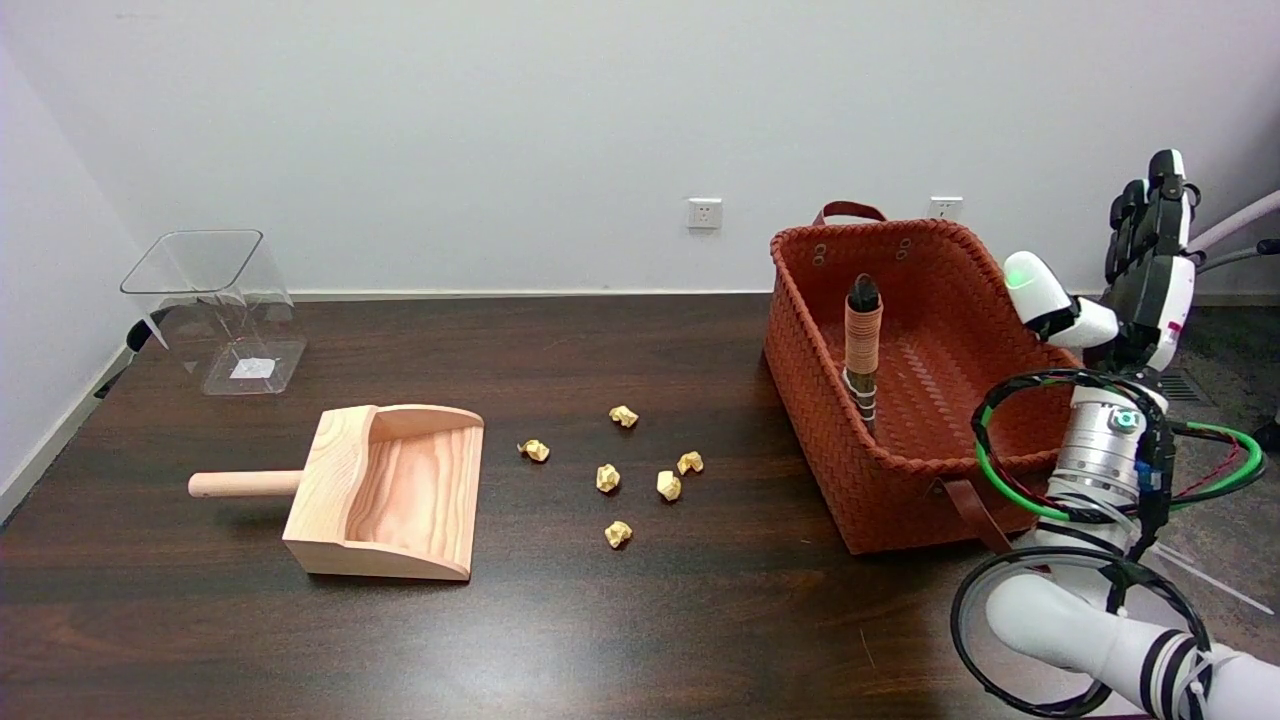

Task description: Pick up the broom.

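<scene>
The broom [863, 345] stands nearly upright inside the woven orange-brown basket [830, 400] on the right part of the dark wooden table [640, 620], its wrapped handle leaning toward the basket's left wall and its dark tip rising just above the rim. The right hand [1140, 275] is raised in the air to the right of the basket, beyond its right rim and well apart from the broom; its fingers [1160, 200] point upward, side by side, its thumb sticks out to the left toward the basket, and it holds nothing. The white forearm below it carries loops of black and green cable and comes up from the lower right corner. In the middle of the table lie six small crumpled yellow paper balls [608, 478], loosely scattered and apart from one another, between the basket and a pale wooden dustpan [395, 495]. The dustpan sits flat on the left part of the table, its round handle pointing left and its open mouth facing the paper balls. Farther back on the left, close to the wall, a clear plastic bin [215, 305] stands tilted, with a small white label showing at its bottom. On the white wall behind the table are two sockets [704, 212], one left of the basket and one just above its far rim.
</scene>
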`<state>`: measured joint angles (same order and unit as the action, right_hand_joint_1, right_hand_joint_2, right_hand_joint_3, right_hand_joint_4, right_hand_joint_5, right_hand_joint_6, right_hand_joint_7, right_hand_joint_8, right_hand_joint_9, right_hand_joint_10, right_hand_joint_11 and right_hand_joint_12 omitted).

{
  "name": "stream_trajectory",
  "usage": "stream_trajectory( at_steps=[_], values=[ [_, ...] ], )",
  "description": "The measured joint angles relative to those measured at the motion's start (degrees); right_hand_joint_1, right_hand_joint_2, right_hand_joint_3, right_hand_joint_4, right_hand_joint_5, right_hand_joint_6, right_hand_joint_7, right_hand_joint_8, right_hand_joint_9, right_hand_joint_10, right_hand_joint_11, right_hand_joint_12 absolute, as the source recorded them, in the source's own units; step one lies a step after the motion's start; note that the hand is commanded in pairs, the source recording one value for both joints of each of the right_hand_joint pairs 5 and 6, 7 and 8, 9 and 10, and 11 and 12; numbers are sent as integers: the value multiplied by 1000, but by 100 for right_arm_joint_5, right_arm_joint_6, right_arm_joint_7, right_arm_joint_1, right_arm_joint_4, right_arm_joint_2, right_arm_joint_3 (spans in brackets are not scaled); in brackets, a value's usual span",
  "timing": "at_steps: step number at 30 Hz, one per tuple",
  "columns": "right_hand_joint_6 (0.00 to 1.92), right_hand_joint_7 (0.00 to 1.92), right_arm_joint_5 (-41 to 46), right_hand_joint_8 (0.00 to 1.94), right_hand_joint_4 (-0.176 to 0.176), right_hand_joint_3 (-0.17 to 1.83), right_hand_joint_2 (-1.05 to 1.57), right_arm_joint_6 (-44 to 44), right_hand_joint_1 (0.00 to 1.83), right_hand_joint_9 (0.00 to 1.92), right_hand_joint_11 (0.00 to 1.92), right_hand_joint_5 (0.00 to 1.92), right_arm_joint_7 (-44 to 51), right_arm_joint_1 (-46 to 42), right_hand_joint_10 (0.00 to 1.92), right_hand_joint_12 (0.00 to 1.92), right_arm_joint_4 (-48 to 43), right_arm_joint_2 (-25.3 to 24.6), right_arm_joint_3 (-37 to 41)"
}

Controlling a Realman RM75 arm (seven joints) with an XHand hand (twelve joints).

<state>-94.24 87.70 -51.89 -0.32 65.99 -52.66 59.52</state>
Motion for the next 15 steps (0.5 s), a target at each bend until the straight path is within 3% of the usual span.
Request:
stream_trajectory(
  at_steps=[15],
  values=[
    [95,7,-345,7,0,1100,-384,-260,1094,95,95,95,460,-353,95,95,654,25,-86]
  ],
)
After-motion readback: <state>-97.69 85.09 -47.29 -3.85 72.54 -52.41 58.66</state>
